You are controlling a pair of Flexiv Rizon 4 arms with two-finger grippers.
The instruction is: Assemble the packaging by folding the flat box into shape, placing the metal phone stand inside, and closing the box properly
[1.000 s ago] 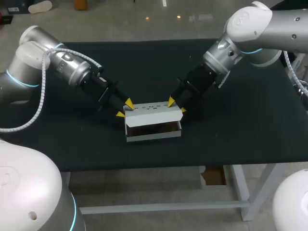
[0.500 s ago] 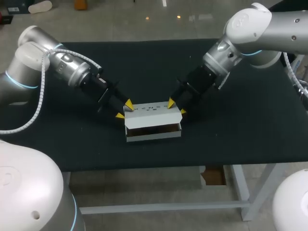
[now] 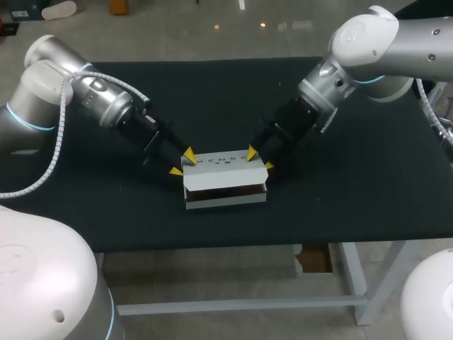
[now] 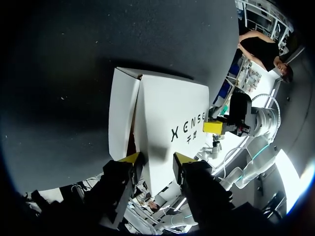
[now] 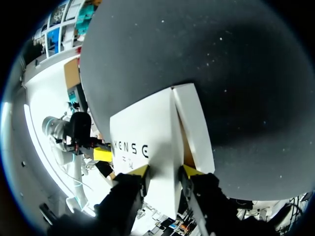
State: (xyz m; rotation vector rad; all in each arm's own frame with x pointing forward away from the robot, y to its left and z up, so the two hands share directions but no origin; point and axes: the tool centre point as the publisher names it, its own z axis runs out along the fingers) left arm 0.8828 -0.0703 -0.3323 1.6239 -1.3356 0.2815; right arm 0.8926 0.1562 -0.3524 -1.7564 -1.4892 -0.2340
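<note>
Box lid lower, front gap narrower

Your right gripper sits at the near end of the white box. Its two yellow-tipped fingers are spread apart, one over the printed lid and the other outside the narrower side flap, with the fold line running between them. A thin brown gap shows where flap and lid part. The box lies on the black table. Past its far end you see the left gripper, one yellow tip close to the lid's edge.
</note>
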